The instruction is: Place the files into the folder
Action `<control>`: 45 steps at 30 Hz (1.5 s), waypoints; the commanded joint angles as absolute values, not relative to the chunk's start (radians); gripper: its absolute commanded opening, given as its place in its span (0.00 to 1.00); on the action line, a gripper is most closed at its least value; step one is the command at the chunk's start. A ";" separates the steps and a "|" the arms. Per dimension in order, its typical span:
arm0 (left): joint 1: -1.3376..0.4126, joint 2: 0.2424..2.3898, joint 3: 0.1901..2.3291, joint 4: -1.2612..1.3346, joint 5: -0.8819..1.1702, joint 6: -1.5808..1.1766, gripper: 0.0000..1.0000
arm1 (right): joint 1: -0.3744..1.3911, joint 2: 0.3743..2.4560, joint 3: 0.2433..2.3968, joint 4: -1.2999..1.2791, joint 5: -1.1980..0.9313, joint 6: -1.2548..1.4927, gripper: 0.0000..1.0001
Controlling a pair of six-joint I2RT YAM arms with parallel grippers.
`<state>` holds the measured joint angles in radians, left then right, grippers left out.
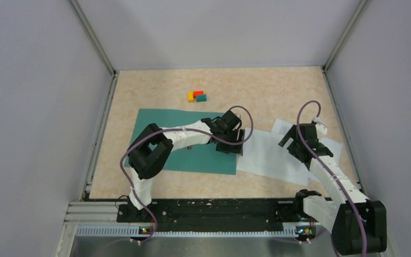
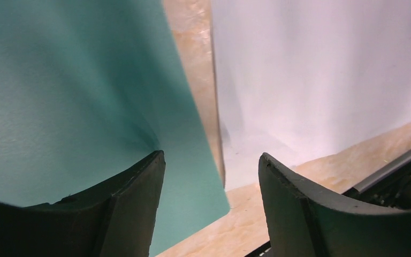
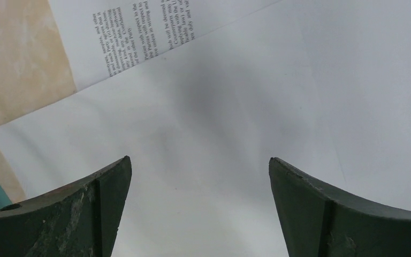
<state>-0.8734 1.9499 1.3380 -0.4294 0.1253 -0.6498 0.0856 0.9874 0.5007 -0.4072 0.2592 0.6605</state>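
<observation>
The teal folder [image 1: 176, 140] lies flat at the table's left-centre. My left gripper [image 1: 231, 142] is open, low over the folder's right edge. In the left wrist view the gripper [image 2: 211, 160] straddles that edge: teal folder [image 2: 59, 80] on the left, a strip of table, then white paper [image 2: 310, 69] on the right. The files [image 1: 270, 156] lie overlapped just right of the folder. My right gripper [image 1: 294, 145] is open over them. In the right wrist view the gripper [image 3: 199, 163] hovers above a blank sheet [image 3: 219, 107], with a printed sheet [image 3: 139, 37] under it.
Small yellow, red and teal blocks [image 1: 197, 96] sit at the back centre. Grey walls enclose the table on the left, the right and the back. A metal rail [image 1: 192, 230] runs along the near edge by the arm bases.
</observation>
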 commanded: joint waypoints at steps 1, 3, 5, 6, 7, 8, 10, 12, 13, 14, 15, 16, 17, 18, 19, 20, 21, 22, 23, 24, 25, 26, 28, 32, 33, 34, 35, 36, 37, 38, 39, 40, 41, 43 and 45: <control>-0.888 1.966 1.384 -0.368 0.196 -0.669 0.70 | 0.031 0.948 0.489 -0.403 0.304 0.693 0.99; -0.900 1.976 1.392 -0.372 0.208 -0.667 0.70 | 0.007 0.934 0.486 -0.405 0.301 0.693 0.99; -0.910 1.981 1.399 -0.387 0.196 -0.664 0.70 | -0.026 0.925 0.482 -0.406 0.297 0.694 0.99; -0.911 1.985 1.400 -0.395 0.197 -0.666 0.70 | -0.034 0.925 0.482 -0.410 0.299 0.695 0.99; -0.913 1.990 1.401 -0.400 0.197 -0.668 0.70 | -0.041 0.924 0.481 -0.413 0.303 0.697 0.99; -0.914 1.993 1.400 -0.404 0.198 -0.670 0.70 | -0.050 0.925 0.478 -0.415 0.304 0.699 0.99; -0.919 1.995 1.396 -0.401 0.204 -0.671 0.70 | -0.070 0.926 0.469 -0.415 0.300 0.702 0.99; -0.927 2.002 1.395 -0.396 0.222 -0.674 0.70 | -0.092 0.925 0.458 -0.410 0.288 0.704 0.99; -0.930 2.005 1.399 -0.398 0.232 -0.675 0.70 | -0.099 0.925 0.452 -0.406 0.281 0.704 0.99; -0.934 2.011 1.403 -0.402 0.236 -0.676 0.70 | -0.104 0.928 0.448 -0.403 0.273 0.705 0.99; -0.939 2.014 1.409 -0.411 0.238 -0.679 0.70 | -0.105 0.931 0.442 -0.397 0.264 0.705 0.99; -0.941 2.021 1.415 -0.424 0.235 -0.681 0.70 | -0.106 0.937 0.437 -0.393 0.256 0.707 0.99; -0.945 2.024 1.417 -0.431 0.235 -0.683 0.69 | -0.106 0.943 0.433 -0.388 0.242 0.709 0.99; -0.949 2.027 1.417 -0.431 0.238 -0.686 0.69 | -0.106 0.951 0.429 -0.383 0.227 0.711 0.99; -0.951 2.031 1.417 -0.432 0.240 -0.688 0.69 | -0.106 0.957 0.424 -0.377 0.215 0.712 0.99; -0.952 2.039 1.420 -0.433 0.247 -0.696 0.69 | -0.106 0.961 0.420 -0.372 0.202 0.715 0.99; -0.953 2.043 1.420 -0.432 0.254 -0.699 0.69 | -0.106 0.966 0.416 -0.367 0.187 0.716 0.99; -0.954 2.050 1.420 -0.426 0.260 -0.706 0.68 | -0.106 0.970 0.415 -0.361 0.178 0.719 0.99; -0.954 2.053 1.420 -0.421 0.267 -0.715 0.68 | -0.106 0.973 0.413 -0.357 0.168 0.720 0.99; -0.954 2.056 1.420 -0.415 0.275 -0.721 0.68 | -0.106 0.977 0.412 -0.354 0.162 0.720 0.99; -0.954 2.058 1.420 -0.408 0.284 -0.728 0.67 | -0.105 0.979 0.411 -0.351 0.158 0.720 0.99; -0.954 2.058 1.422 -0.403 0.290 -0.734 0.67 | -0.106 0.982 0.410 -0.349 0.157 0.719 0.99; -0.953 2.056 1.428 -0.399 0.295 -0.743 0.66 | -0.106 0.984 0.406 -0.346 0.153 0.717 0.99; -0.950 2.037 1.438 -0.396 0.301 -0.762 0.63 | -0.106 0.979 0.403 -0.347 0.147 0.714 0.99; -0.950 2.031 1.437 -0.390 0.304 -0.768 0.63 | -0.106 0.977 0.403 -0.348 0.144 0.714 0.99; -0.948 2.024 1.435 -0.384 0.307 -0.776 0.62 | -0.106 0.975 0.402 -0.349 0.143 0.712 0.99; -0.946 2.018 1.432 -0.374 0.312 -0.784 0.61 | -0.106 0.973 0.403 -0.349 0.142 0.712 0.99; -0.944 2.014 1.429 -0.367 0.316 -0.792 0.60 | -0.106 0.971 0.403 -0.350 0.140 0.711 0.99; -0.942 2.008 1.428 -0.363 0.317 -0.797 0.59 | -0.106 0.969 0.402 -0.351 0.139 0.711 0.99; -0.941 2.005 1.430 -0.361 0.314 -0.799 0.57 | -0.106 0.968 0.403 -0.353 0.139 0.709 0.99; -0.940 2.001 1.431 -0.361 0.310 -0.800 0.56 | -0.106 0.965 0.403 -0.354 0.138 0.709 0.99; -0.939 2.001 1.433 -0.362 0.303 -0.798 0.55 | -0.106 0.964 0.404 -0.356 0.136 0.708 0.99; -0.939 2.002 1.437 -0.367 0.296 -0.793 0.53 | -0.106 0.962 0.406 -0.358 0.135 0.708 0.99; -0.937 2.006 1.455 -0.390 0.271 -0.781 0.51 | -0.106 0.956 0.409 -0.361 0.126 0.706 0.99; -0.937 2.012 1.464 -0.392 0.270 -0.771 0.50 | -0.106 0.950 0.412 -0.364 0.113 0.704 0.99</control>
